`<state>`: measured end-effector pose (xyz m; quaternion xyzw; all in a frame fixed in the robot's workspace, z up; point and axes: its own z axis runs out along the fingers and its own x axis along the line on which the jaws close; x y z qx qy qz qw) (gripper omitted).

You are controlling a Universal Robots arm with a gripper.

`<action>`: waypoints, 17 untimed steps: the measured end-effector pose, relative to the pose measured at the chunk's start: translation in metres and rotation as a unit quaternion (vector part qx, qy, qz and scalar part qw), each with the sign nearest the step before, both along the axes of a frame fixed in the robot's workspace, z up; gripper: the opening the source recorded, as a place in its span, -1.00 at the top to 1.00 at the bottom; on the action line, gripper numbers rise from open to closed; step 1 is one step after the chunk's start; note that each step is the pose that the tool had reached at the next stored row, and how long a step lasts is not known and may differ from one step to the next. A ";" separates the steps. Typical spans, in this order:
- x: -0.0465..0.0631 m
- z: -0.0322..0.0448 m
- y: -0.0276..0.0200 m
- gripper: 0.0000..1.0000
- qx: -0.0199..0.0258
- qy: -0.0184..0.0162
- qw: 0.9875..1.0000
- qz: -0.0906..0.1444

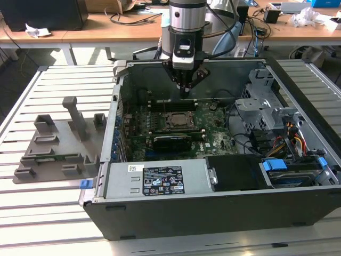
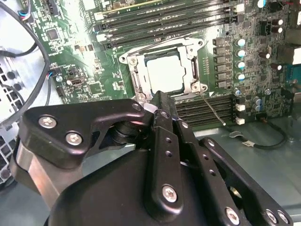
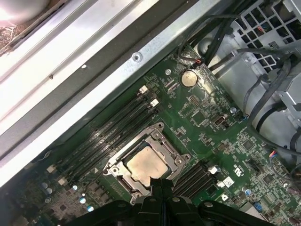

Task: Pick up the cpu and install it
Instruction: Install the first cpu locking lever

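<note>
One cpu [image 2: 164, 75] lies in one socket frame [image 2: 133, 80], near one tool [image 1: 185, 92].

Count as found: one arm [image 1: 187, 16] and one gripper [image 1: 185, 89]. One case [image 1: 213, 213] and one slatted table [image 1: 42, 224]. Within the case: one board [image 1: 213, 140], one socket frame [image 2: 195, 70], one cpu [image 2: 164, 75], one coin cell [image 3: 189, 78] and one power supply [image 1: 154, 178]. Memory slots [image 2: 155, 23] stand in two banks; the slots per bank cannot be counted with certainty. One grey tray [image 1: 32, 166] with several holder blocks [image 1: 74, 114], exact tally uncertain. Blue tabs [image 1: 83, 184] on the case: three in the exterior view.
</note>
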<state>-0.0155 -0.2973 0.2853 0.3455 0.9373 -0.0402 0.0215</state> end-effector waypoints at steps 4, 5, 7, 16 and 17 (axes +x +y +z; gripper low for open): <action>0.000 0.0000 0.0000 0.79 0.000 0.000 1.000 0.017; 0.000 0.0000 0.0000 0.79 0.000 0.000 1.000 0.022; 0.000 0.0000 0.0000 0.79 0.000 0.000 1.000 0.031; 0.000 0.0000 0.0000 0.79 0.000 0.000 0.997 0.082; 0.000 0.0000 0.0000 0.79 0.000 0.000 0.996 0.085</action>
